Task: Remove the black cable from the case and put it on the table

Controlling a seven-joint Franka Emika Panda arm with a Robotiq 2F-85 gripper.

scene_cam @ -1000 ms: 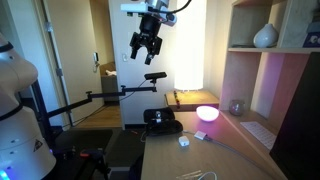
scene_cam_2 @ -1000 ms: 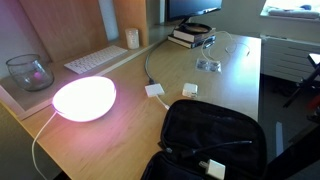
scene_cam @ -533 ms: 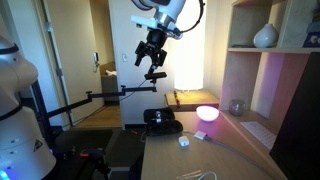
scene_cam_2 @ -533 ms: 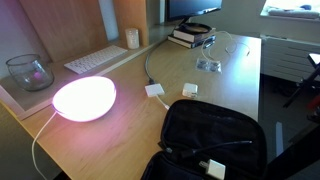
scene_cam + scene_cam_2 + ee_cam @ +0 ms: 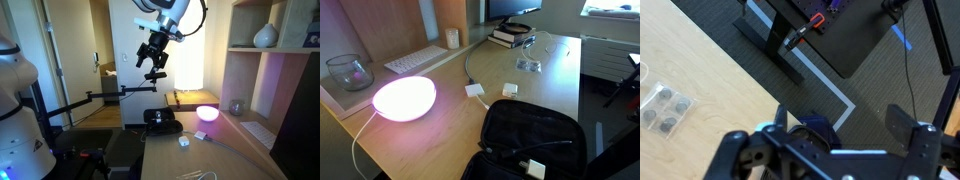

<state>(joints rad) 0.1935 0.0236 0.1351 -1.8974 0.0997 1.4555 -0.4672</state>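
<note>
case (image 5: 535,135) nearest the lens in an exterior view, at 5 o'clock, lying open on the table (image 5: 440,140). holds the black cable (image 5: 542,147), a thin strand across the dark interior, plus a small white block (image 5: 533,168) toward 6 o'clock. just past the rim, at 11 o'clock of it, a white adapter (image 5: 475,90) with a pale cord running off, and at 12 o'clock a white square piece (image 5: 510,90), both flat on the wood. at 9 o'clock, a glowing pink-white lamp (image 5: 404,97); behind that, a glass bowl (image 5: 348,70) with something purplish inside, too blurred to name. farther on, a keyboard (image 5: 415,60), a clear packet (image 5: 528,65), and a stack of books (image 5: 510,36) at 12 o'clock. farthest from the cable, high above the case in an exterior view, gripper (image 5: 152,68) with fingers spread apart, clamped on nothing. same wide spread in the wrist view (image 5: 825,145), over dark floor beside the table edge, well apart from cable and case.
</note>
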